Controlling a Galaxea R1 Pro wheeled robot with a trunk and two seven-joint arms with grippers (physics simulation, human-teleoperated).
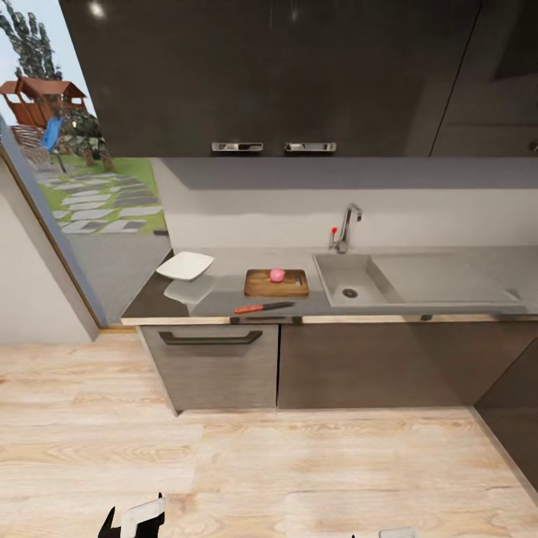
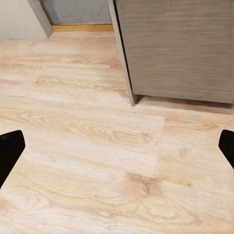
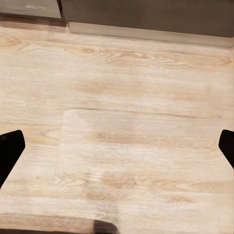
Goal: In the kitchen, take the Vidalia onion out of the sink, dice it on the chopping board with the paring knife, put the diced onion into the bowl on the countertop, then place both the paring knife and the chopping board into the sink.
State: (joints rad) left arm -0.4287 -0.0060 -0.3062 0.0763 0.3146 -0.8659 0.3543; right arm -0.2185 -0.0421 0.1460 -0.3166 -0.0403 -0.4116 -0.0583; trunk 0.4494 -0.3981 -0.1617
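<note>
Onion sits on chopping board, left of sink; paring knife before board. Left gripper and right gripper spread wide, empty, over floor

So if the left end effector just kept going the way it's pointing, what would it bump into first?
Probably the wooden floor: the open left end effector points down at bare planks, with the cabinet farther off. Depth is hard to judge.

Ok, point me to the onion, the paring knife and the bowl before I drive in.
onion (image 1: 277,275), head view, middle of its pink top, on the chopping board.
paring knife (image 1: 263,306), head view, where red handle meets dark blade.
bowl (image 1: 185,265), head view, centre of its white inside.
</note>
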